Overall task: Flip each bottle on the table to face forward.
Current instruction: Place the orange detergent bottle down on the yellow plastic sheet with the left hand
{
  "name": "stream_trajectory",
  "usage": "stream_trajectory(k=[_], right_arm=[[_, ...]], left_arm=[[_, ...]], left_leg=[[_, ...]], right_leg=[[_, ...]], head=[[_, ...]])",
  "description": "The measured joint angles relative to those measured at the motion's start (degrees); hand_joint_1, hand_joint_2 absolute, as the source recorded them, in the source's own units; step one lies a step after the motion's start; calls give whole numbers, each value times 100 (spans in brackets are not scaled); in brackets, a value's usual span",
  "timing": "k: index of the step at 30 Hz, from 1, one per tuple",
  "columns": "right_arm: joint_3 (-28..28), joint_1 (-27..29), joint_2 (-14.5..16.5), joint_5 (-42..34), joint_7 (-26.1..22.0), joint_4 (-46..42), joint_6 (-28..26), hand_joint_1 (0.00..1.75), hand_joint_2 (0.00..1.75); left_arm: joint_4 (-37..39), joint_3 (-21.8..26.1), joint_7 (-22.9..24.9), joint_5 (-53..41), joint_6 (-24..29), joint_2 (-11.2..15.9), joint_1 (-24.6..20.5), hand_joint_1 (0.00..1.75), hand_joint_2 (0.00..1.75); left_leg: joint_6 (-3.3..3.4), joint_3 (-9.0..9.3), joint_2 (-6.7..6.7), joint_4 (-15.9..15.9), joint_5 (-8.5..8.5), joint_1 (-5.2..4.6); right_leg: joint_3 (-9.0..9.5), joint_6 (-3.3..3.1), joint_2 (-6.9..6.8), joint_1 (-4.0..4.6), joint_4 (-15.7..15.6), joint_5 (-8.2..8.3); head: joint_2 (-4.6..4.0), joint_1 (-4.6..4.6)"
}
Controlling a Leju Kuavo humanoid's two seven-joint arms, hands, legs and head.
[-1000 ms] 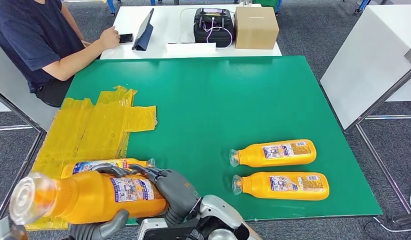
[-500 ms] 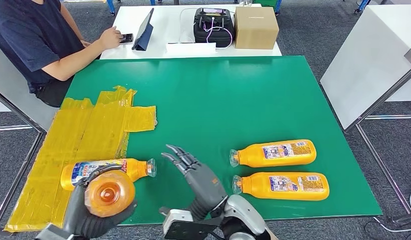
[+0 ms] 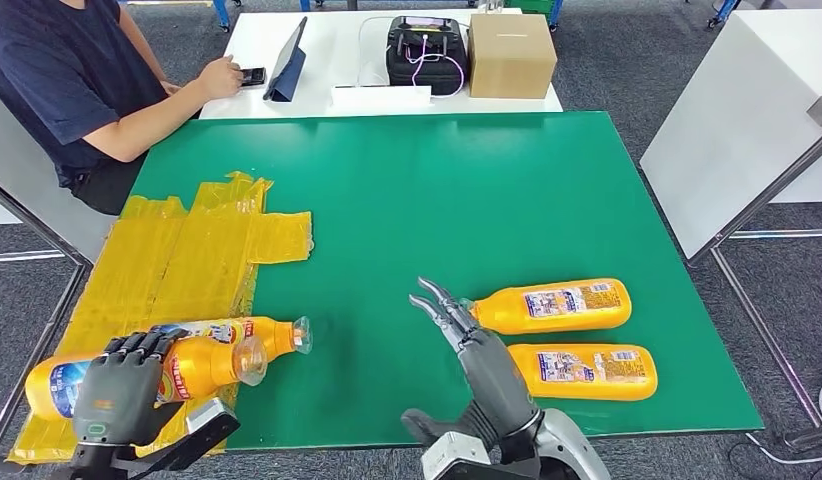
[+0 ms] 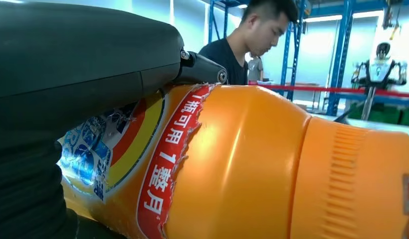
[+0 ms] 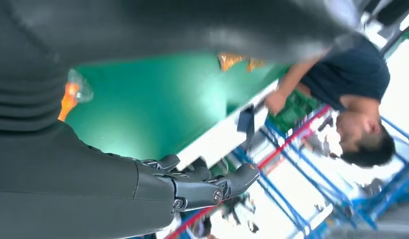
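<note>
Green counter point(image 3: 407, 190) looks different from a second ago: the left hand point(image 3: 117, 392), clamped on one orange bottle point(image 3: 202, 366), has lowered it toward its neighbour point(image 3: 252, 332) on the yellow sheet point(image 3: 187, 260). Right hand point(image 3: 477, 345), fingers spread and empty, has swung over by the two label-up bottles point(image 3: 547, 305), probably next.
</note>
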Motion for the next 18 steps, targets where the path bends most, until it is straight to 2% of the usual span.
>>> stream_trajectory(k=[7, 18], right_arm=[[-94, 253, -163, 267, -36, -371, -239, 0, 0], [-175, 561, -218, 456, -28, -530, -345, 0, 0]], left_arm=[[496, -446, 327, -144, 64, 443, -519, 175, 175], [899, -920, 450, 20, -45, 528, -1195, 175, 175]], left_leg=[[0, 3, -1, 0, 0, 0], [1, 3, -5, 1, 1, -1]], right_leg=[[6, 0, 0, -1, 0, 0], [1, 1, -4, -1, 0, 1]], head=[[0, 1], [0, 1]])
